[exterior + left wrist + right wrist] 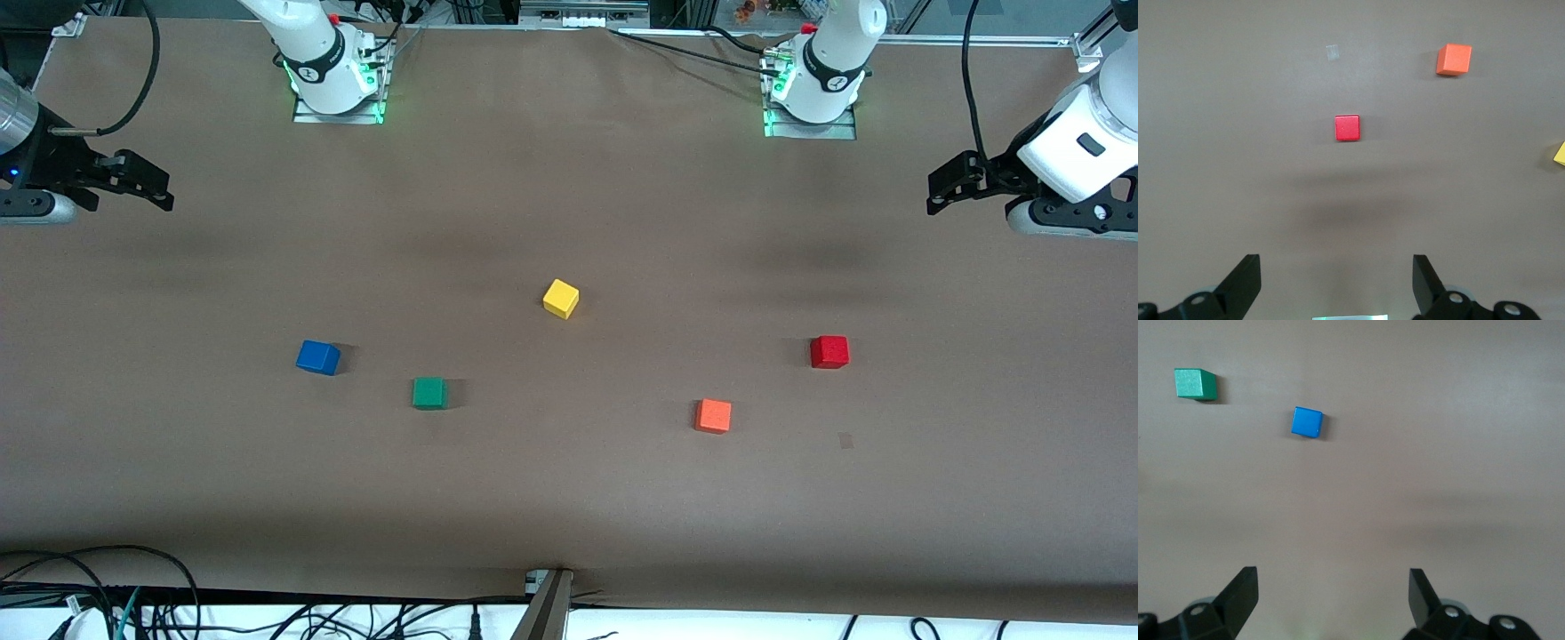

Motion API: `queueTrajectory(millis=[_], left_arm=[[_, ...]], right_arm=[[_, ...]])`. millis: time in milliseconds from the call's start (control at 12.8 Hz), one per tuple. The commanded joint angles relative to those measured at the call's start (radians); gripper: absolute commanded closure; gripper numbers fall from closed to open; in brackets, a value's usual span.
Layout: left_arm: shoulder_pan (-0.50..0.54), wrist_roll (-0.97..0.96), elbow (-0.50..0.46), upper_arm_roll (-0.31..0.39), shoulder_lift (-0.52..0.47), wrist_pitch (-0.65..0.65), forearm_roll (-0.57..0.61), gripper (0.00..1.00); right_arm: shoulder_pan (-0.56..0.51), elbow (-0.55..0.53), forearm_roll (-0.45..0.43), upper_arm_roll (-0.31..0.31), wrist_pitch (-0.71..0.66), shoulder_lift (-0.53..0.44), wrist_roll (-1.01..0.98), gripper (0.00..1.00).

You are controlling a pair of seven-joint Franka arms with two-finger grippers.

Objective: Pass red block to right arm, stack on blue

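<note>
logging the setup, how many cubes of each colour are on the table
red block: 1
blue: 1
green cube: 1
yellow cube: 1
orange cube: 1
total: 5

Robotics lab: bolted arm bases (336, 84), cabling (133, 613)

White arms (311, 53), black pincers (956, 182), green-lit bases (338, 111).
</note>
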Motion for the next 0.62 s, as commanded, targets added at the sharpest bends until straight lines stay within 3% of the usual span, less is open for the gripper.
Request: queueTrajectory(millis=[0, 545], left_arm=[[-0.002, -0.01, 0.015, -0.005, -0.004, -0.001, 0.023, 0.0], [-0.002, -0.014, 0.018, -0.015, -0.004, -0.012, 0.045, 0.0]], right_arm=[[-0.003, -0.006, 0.003, 0.006, -0.017, -0.024, 0.009, 0.0], [-0.003, -0.006, 0.003, 0.007, -0.017, -0.024, 0.009, 0.0]])
